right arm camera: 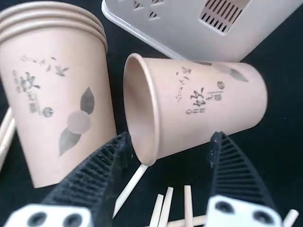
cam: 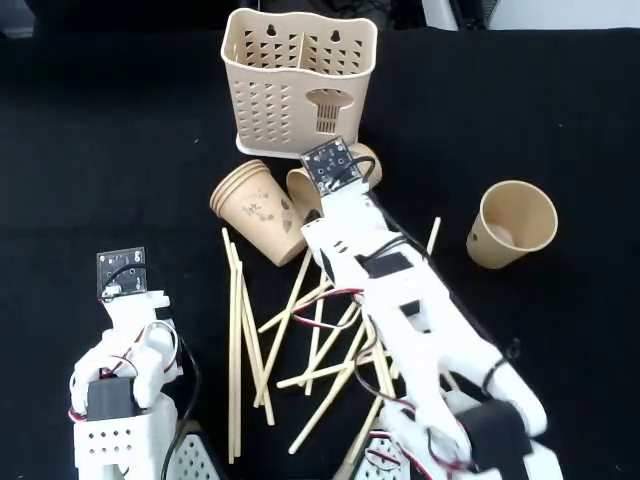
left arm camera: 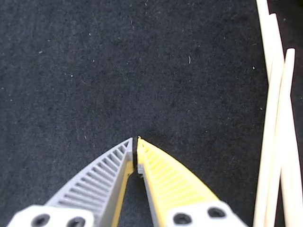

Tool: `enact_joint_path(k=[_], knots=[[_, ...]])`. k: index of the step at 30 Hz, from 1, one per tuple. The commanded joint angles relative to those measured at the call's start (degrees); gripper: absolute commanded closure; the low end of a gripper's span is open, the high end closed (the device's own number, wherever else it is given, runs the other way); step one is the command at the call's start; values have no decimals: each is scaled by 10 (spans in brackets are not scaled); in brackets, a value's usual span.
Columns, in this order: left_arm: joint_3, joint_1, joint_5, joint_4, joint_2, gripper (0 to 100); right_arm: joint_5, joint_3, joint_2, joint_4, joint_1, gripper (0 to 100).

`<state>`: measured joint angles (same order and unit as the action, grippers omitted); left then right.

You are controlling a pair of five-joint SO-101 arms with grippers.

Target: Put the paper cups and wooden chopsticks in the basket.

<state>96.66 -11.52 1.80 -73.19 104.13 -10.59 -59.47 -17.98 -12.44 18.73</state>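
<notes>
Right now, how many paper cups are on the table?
5, it seems: a nested stack showing three rims lies before the basket; one cup lies beside it, at the right gripper; another cup sits apart, rightward. The stack may hide more.

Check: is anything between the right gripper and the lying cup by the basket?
Nothing visible is. The right gripper is open, and the lying cup sits straight ahead of the gap between its jaws. The cup stack lies beside that cup, chopstick ends lie on the cloth near the jaws, and the basket is just beyond.
</notes>
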Motion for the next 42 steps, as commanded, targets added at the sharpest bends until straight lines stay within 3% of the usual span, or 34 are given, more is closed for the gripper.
enact_joint_path(k=[1, 17, 21, 24, 26, 36, 42], knots=[[6, 0, -6, 1, 1, 970, 4, 49, 45, 35, 1, 719], [6, 0, -6, 1, 1, 970, 4, 89, 93, 33, -109, 725], [6, 0, -6, 1, 1, 970, -3, 90, 92, 33, -121, 847], [6, 0, -6, 1, 1, 970, -63, 89, 88, 34, -119, 982], [6, 0, -6, 1, 1, 970, -88, 80, 74, 33, -120, 975], [6, 0, -6, 1, 1, 970, -94, -72, -196, 25, -162, 986], [6, 0, -6, 1, 1, 970, -95, -50, -385, -135, -223, 986]])
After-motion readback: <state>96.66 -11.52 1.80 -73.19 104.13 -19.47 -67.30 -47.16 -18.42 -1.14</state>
